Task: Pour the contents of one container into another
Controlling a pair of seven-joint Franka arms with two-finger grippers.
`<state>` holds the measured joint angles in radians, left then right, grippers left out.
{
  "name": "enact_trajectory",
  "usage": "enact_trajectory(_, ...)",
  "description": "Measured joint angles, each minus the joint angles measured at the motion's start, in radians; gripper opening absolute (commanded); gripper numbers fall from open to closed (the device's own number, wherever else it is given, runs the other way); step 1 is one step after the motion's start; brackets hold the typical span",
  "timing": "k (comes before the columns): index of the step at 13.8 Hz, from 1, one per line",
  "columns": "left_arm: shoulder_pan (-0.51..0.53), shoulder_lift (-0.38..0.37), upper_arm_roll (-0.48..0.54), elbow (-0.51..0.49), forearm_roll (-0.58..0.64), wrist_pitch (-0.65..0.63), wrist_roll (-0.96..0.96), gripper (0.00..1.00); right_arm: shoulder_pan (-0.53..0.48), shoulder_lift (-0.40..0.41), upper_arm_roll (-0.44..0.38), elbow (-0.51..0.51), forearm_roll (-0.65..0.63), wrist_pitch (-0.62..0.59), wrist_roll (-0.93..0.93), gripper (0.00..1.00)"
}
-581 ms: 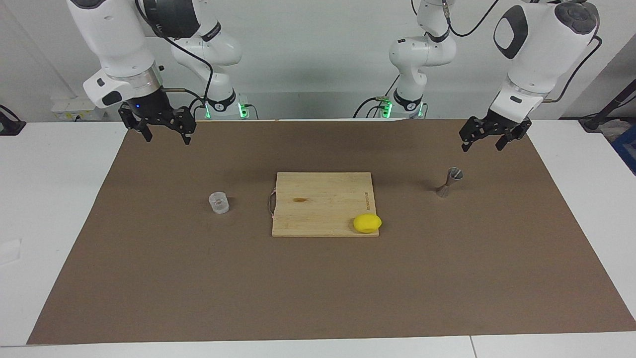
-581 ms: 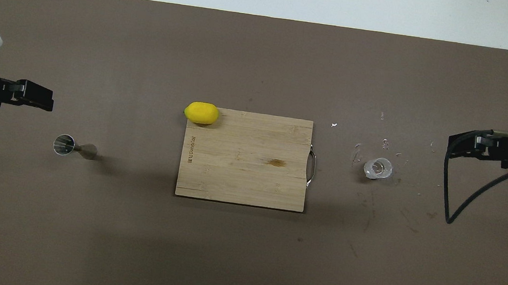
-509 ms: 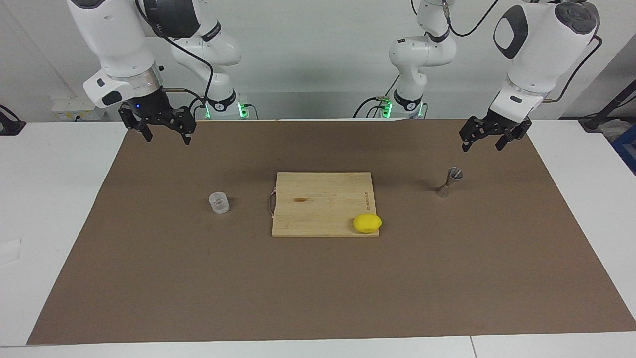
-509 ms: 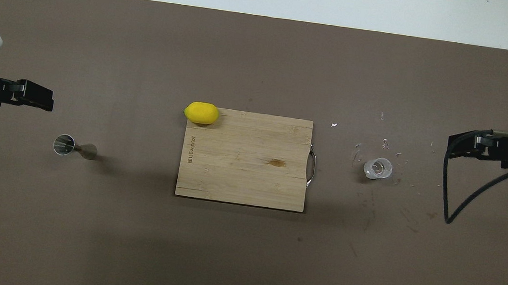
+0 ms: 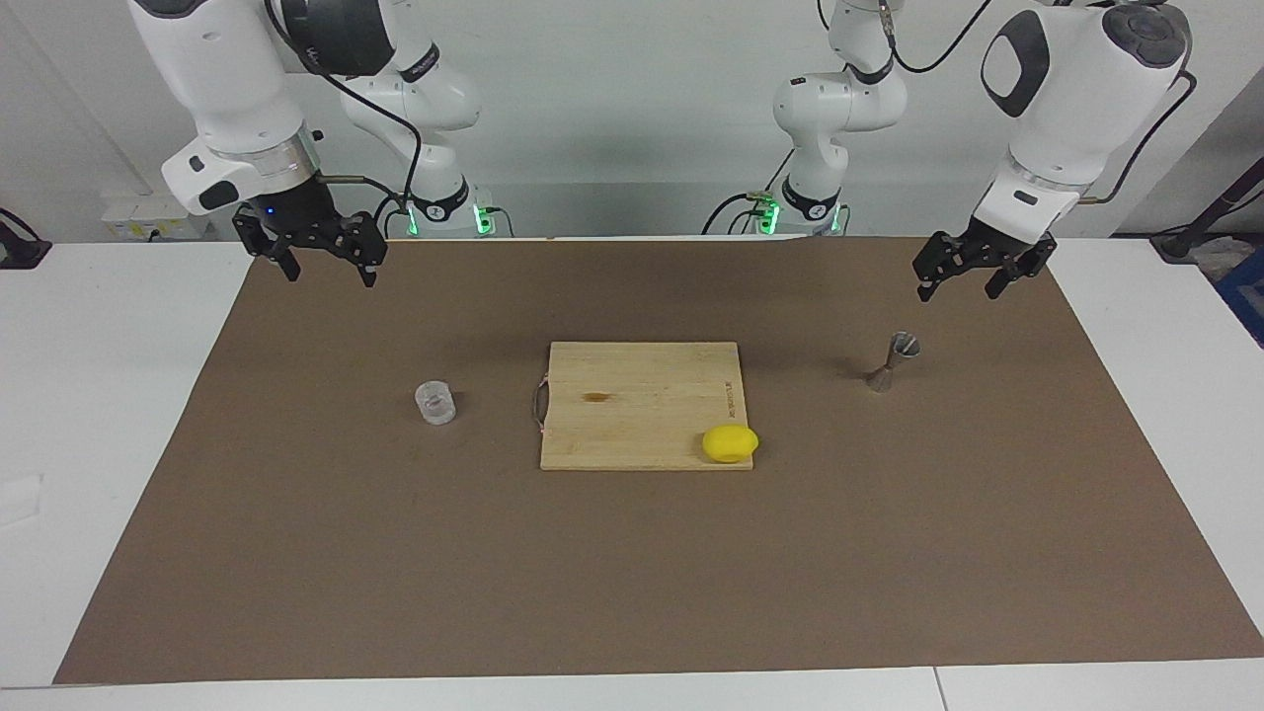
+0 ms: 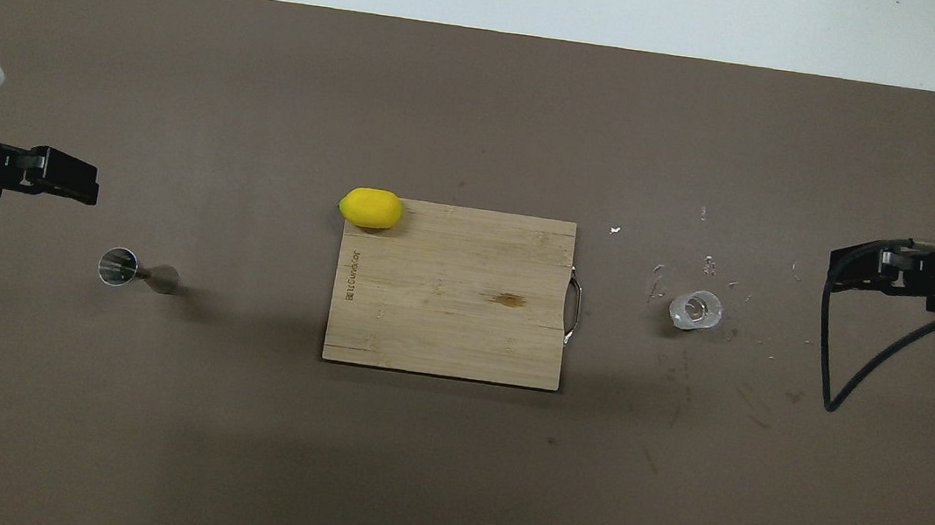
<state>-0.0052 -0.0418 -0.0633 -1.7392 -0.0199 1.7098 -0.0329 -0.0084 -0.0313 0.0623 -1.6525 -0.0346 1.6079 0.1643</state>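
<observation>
The clear short cup stands upright on the brown mat toward the right arm's end; it also shows in the overhead view. The metal hourglass jigger stands upright toward the left arm's end, also seen from overhead. My right gripper hangs open and empty over the mat, apart from the cup; its tip shows overhead. My left gripper hangs open and empty over the mat close to the jigger, not touching it; it shows overhead too.
A wooden cutting board lies at the middle of the mat, between cup and jigger. A yellow lemon rests at the board's corner farther from the robots, toward the left arm's end. Small white specks lie around the cup.
My right gripper has drifted slightly toward its own end of the table, away from the cup. The left gripper, cup and jigger have not moved.
</observation>
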Motion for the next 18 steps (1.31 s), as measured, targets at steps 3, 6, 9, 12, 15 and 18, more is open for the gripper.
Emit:
enact_trajectory(3, 0.000, 0.000, 0.000, 0.000, 0.000, 0.000, 0.000, 1.00, -0.001, 0.000, -0.005, 0.000, 0.000, 0.000, 0.000, 1.00)
enact_trajectory(6, 0.000, 0.000, 0.000, 0.000, 0.000, 0.000, 0.000, 1.00, -0.001, 0.000, -0.005, 0.000, 0.000, 0.000, 0.000, 1.00)
enact_trajectory(9, 0.000, 0.000, 0.000, 0.000, 0.000, 0.002, 0.000, 1.00, -0.001, 0.000, -0.005, 0.000, 0.000, 0.000, 0.000, 1.00)
enact_trajectory(12, 0.000, 0.000, 0.000, 0.000, 0.000, 0.036, 0.001, 1.00, -0.001, 0.000, -0.005, 0.000, 0.000, 0.000, 0.000, 1.00)
enact_trajectory(15, -0.001, 0.000, -0.002, -0.009, 0.000, 0.102, 0.001, 1.00, -0.001, 0.000, -0.005, 0.000, 0.000, 0.000, 0.000, 1.00)
enact_trajectory(18, -0.003, 0.002, -0.006, -0.034, 0.000, 0.197, 0.001, 1.00, -0.001, 0.000, -0.005, 0.000, 0.000, 0.000, 0.000, 1.00)
